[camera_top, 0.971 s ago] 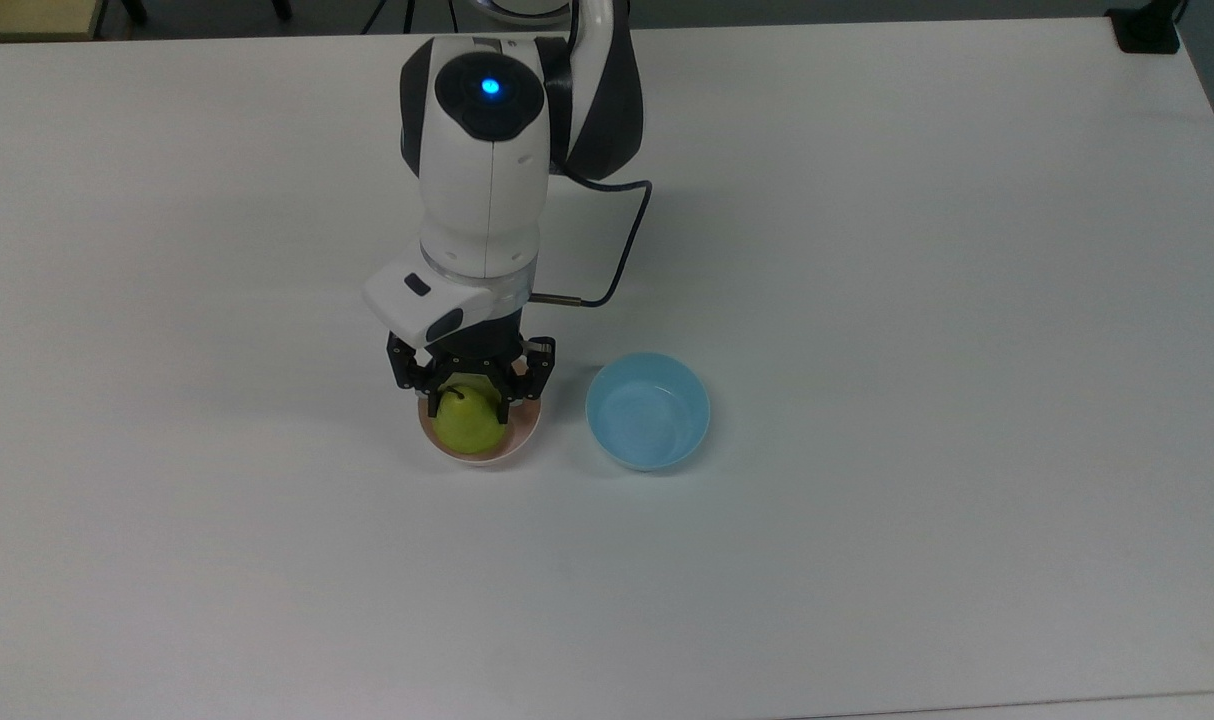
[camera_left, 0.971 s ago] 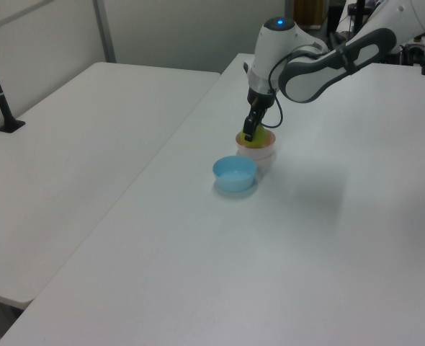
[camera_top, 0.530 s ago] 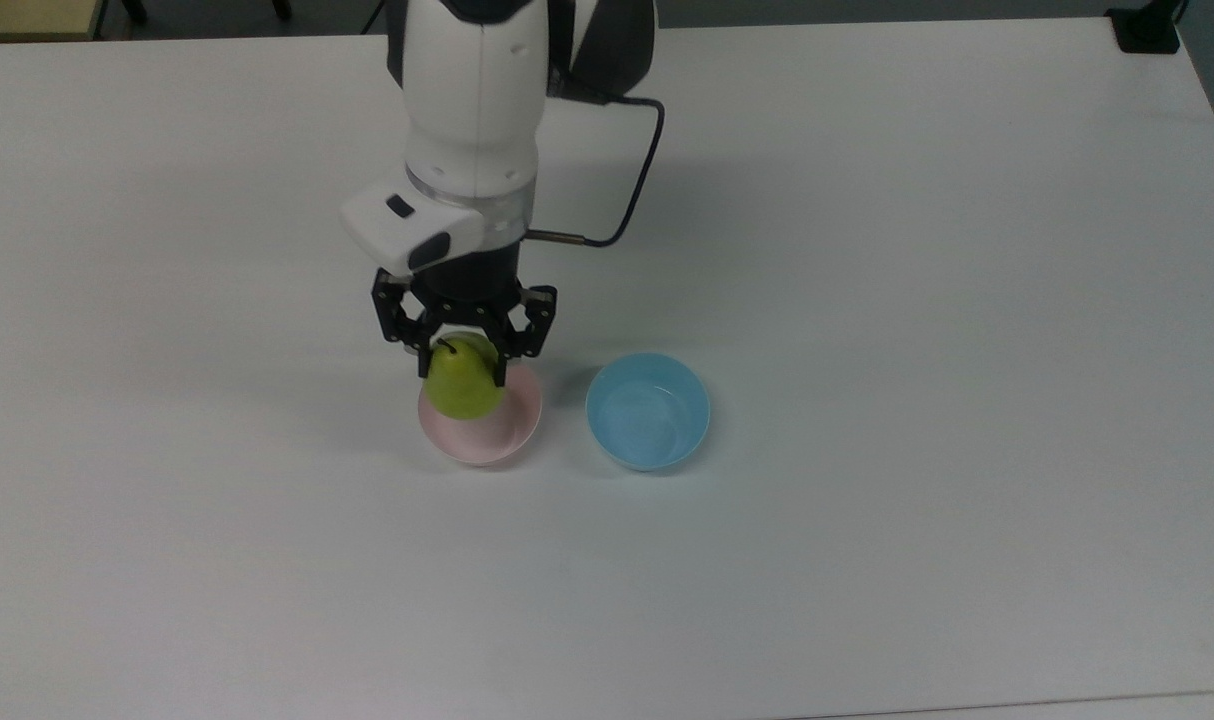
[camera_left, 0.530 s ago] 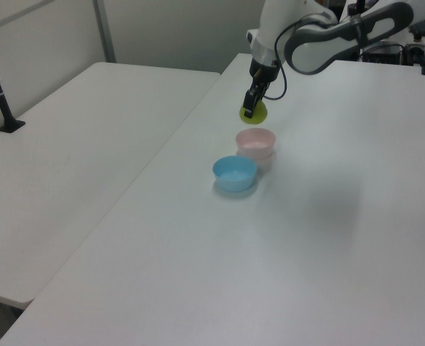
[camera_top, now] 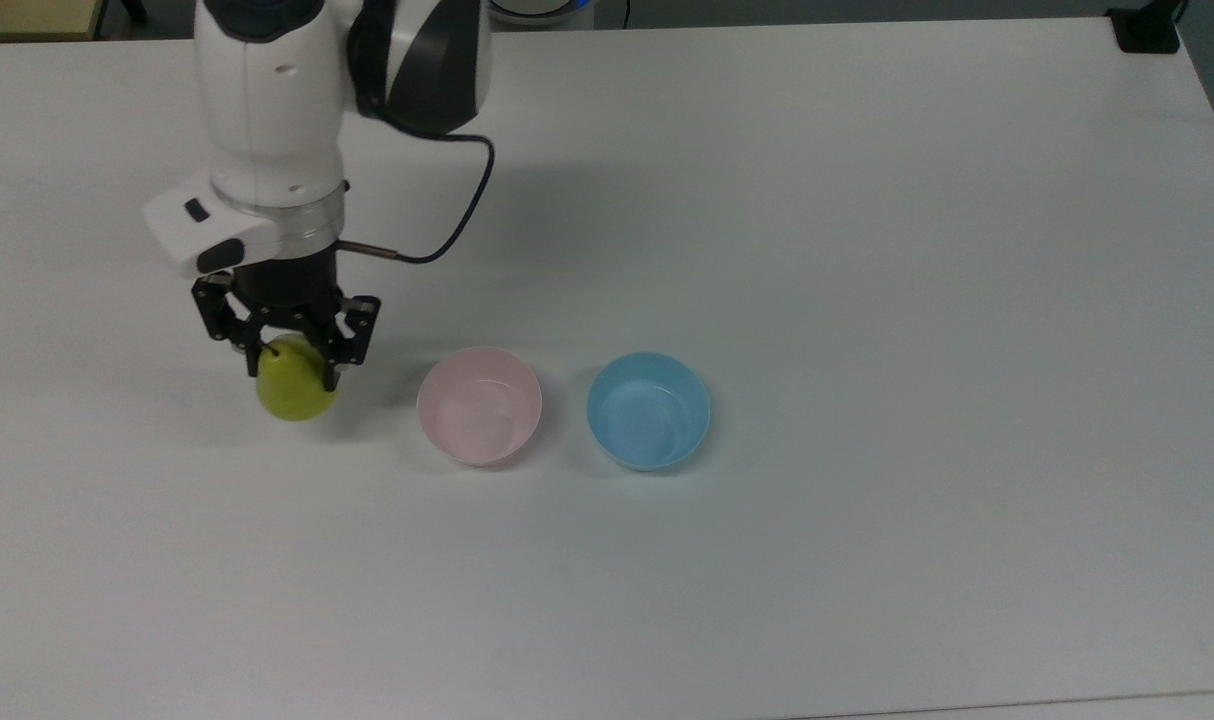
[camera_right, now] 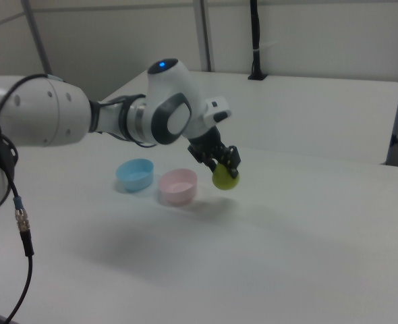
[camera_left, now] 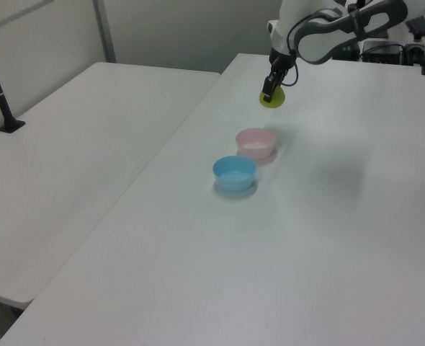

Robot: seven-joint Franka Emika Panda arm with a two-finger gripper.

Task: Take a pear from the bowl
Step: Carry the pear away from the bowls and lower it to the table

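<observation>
While the nearer part of the white tabletop (camera_top: 867, 560) lies bare in the top view, the pale pink bowl (camera_top: 479, 405) sits a little beyond it, and the light blue bowl (camera_top: 648, 410) stands just beside it on the top view's right, the two close together but apart. In the left view the blue bowl (camera_left: 235, 173) is the nearer one and the pink bowl (camera_left: 256, 143) sits just behind it; in the right view the pink bowl (camera_right: 178, 186) stands to the right view's right of the blue bowl (camera_right: 134, 175). On the top view's left of the pink bowl, well apart from it, the pincer (camera_top: 289, 368) is clenched on the pear (camera_top: 294, 391), its black fingers (camera_top: 329, 372) pressing the upper part of the yellow-green fruit from both sides. The right view shows the pear (camera_right: 224, 177) hanging from the pincer (camera_right: 224, 164) above the tabletop (camera_right: 287, 256), apparently clear of the surface, though the gap is hard to judge. In the left view the pear (camera_left: 273, 99) and pincer (camera_left: 269, 91) sit beyond both bowls. Farther back, the white arm (camera_top: 272, 110) rises toward the tabletop's far edge, with a dark cable (camera_top: 462, 220) looping off the wrist.
</observation>
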